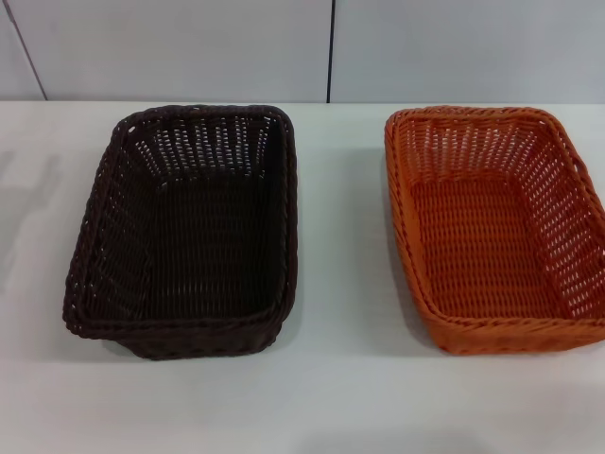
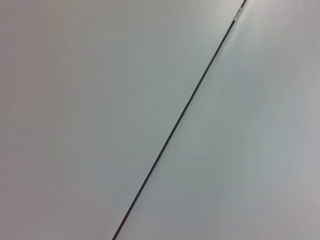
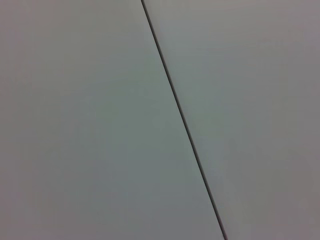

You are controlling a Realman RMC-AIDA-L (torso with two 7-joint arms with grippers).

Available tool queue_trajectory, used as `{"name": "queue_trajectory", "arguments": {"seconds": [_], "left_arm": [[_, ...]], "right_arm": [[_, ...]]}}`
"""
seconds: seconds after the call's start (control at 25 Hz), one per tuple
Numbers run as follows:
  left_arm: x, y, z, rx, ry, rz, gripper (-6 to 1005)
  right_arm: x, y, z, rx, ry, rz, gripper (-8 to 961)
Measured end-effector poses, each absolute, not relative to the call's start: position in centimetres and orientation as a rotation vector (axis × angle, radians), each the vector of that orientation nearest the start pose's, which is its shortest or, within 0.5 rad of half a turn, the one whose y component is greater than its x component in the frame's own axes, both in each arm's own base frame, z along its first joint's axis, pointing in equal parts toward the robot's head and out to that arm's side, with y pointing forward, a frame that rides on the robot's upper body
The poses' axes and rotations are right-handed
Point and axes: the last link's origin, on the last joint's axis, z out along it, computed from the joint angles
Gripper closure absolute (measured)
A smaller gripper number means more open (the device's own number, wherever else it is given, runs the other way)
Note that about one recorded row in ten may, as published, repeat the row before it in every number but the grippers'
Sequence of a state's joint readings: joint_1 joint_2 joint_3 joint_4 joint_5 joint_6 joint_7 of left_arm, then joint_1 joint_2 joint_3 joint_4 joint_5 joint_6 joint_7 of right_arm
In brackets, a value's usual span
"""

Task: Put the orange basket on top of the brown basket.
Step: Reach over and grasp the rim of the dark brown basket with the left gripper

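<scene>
Bare white table [image 1: 331, 397] lies closest to us, with two woven baskets side by side beyond it. On our left sits the brown basket [image 1: 184, 236]; on our right, well apart from it, the orange basket [image 1: 496, 227], its far edge running out of frame. Both rest upright on the tabletop. Neither of our grippers appears; both wrist views show only pale wall panels [image 2: 100, 100] split by a dark seam.

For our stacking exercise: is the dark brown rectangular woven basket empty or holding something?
Empty. The dark brown rectangular woven basket sits open side up, and only its bare woven floor shows inside.
</scene>
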State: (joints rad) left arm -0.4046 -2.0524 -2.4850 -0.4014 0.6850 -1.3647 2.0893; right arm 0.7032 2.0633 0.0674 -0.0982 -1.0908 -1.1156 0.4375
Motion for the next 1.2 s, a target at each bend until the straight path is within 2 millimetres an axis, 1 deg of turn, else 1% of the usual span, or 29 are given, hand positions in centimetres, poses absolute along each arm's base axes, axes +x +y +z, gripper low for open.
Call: {"name": "queue_trajectory", "arguments": {"seconds": [0.52,0.72,0.96,1.04,1.2], "left_arm": [[-32.1,34.4,12.7,-1.321,-0.619,-1.390,154],[-31.7,34.2,13.2,-1.356,-0.577,-1.381,159],[-31.4,34.4,13.3,-1.385,-0.572,-1.377,165],[-31.0,34.8,13.3,-1.411,-0.593,-1.381,167],[-30.0,37.0,13.2,-1.479,-0.742,-1.362,172]], "right_arm": [[31.2,41.0,7.6,-1.200,0.655,0.934,379],[31.2,41.0,7.4,-1.202,0.660,0.936,381],[31.8,40.5,7.3,-1.213,0.663,0.920,384],[32.2,40.3,7.3,-1.230,0.662,0.901,385],[33.3,39.3,7.4,-1.248,0.662,0.870,386]]}}
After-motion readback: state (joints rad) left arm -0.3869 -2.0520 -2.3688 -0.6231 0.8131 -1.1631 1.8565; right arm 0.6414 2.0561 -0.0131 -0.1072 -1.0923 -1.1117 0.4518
